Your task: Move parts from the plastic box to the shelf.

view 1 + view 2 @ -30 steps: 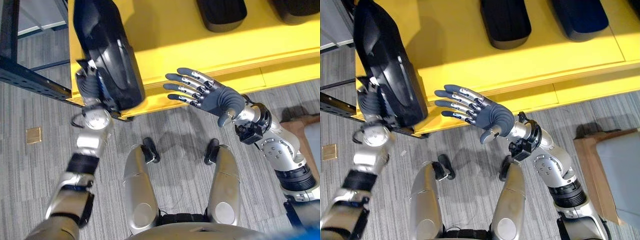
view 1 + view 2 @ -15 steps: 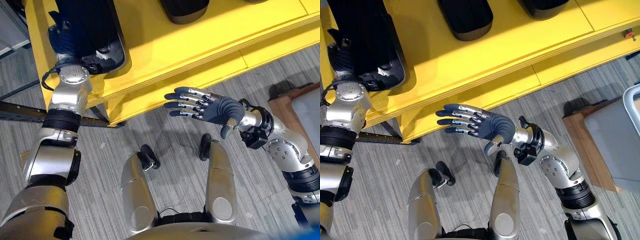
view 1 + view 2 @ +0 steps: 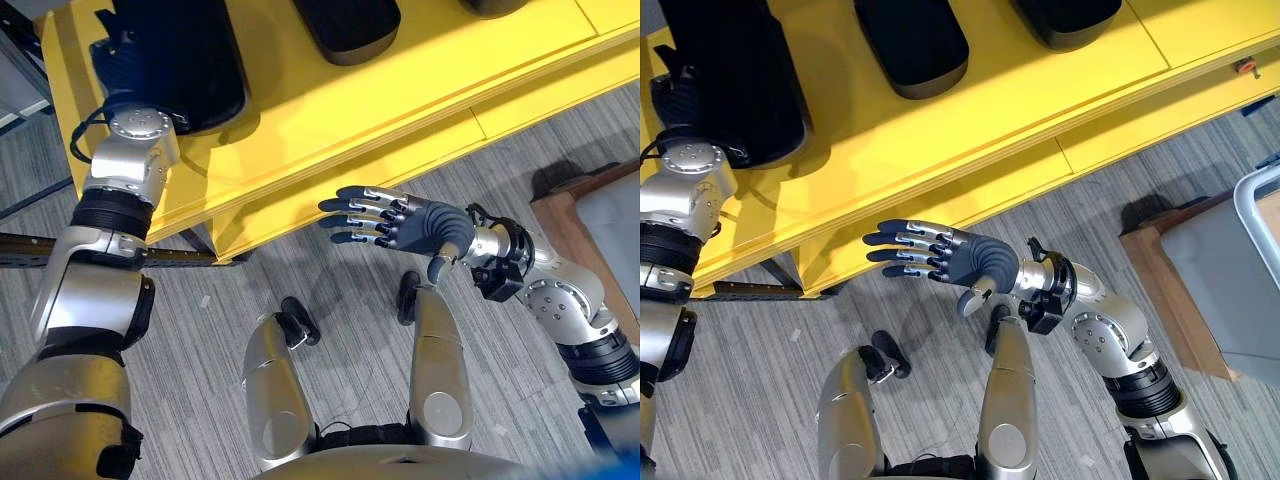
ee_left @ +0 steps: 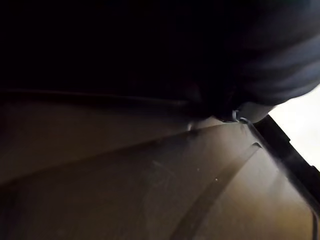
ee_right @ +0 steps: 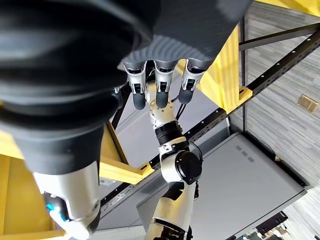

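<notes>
- Grey carpeted floor (image 3: 200,330) is seen below a yellow shelf (image 3: 330,110)
- Large black part (image 3: 735,75) is set on the shelf at its left end; two more black parts (image 3: 912,42) are laid further along
- Left hand (image 3: 115,60) is seen against the large part; its finger state cannot be told
- Right hand (image 3: 940,262) is held empty, fingers straight, in front of the shelf edge

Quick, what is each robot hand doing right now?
Left hand: at the black part on the yellow shelf; fingers hidden, cannot be told.
Right hand: open, holding nothing.
</notes>
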